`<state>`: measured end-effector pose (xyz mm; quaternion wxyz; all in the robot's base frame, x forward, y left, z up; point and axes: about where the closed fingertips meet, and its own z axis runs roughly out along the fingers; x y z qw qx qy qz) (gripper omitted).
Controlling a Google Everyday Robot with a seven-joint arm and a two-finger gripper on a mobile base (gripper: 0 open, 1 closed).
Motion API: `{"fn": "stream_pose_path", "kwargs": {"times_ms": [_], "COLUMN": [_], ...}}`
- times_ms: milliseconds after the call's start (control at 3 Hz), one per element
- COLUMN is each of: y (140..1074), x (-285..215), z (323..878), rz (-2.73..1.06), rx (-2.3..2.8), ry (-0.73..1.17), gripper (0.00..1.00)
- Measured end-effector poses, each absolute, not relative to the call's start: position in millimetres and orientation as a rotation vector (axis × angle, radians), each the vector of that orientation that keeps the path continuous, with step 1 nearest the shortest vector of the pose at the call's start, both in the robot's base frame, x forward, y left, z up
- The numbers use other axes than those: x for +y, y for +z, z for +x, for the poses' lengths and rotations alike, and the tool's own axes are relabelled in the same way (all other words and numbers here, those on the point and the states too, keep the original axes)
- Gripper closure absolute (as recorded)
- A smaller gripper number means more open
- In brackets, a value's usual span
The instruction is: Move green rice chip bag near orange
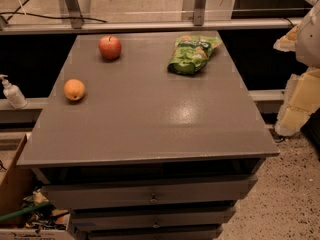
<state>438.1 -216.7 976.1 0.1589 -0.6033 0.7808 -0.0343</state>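
The green rice chip bag [192,53] lies flat on the grey tabletop [150,114] at its far right. The orange [74,89] sits at the table's left edge, about midway back. My gripper [300,96] shows as a pale, yellowish shape at the right edge of the view, beyond the table's right side and well apart from the bag. It holds nothing that I can see.
A red apple [110,47] sits at the far left of the table, behind the orange. Drawers [150,196] run below the table's front edge. A soap dispenser [12,92] stands on a ledge to the left. A cardboard box [15,184] with clutter sits at lower left.
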Motion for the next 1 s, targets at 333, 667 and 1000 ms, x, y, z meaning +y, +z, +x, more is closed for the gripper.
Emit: {"fn": "stream_pose_path", "kwargs": {"times_ms": [333, 667, 1000], "y": [972.9, 945.1, 911.1], "x": [-214.8, -211.6, -205.0], "z": [441.7, 461.4, 504.1], "rz": [-1.729, -1.728, -1.679], "rx": [2.212, 2.177, 2.136], "ry": [-0.107, -0.081, -0.058], "gripper": [0.00, 0.00, 0.00]}}
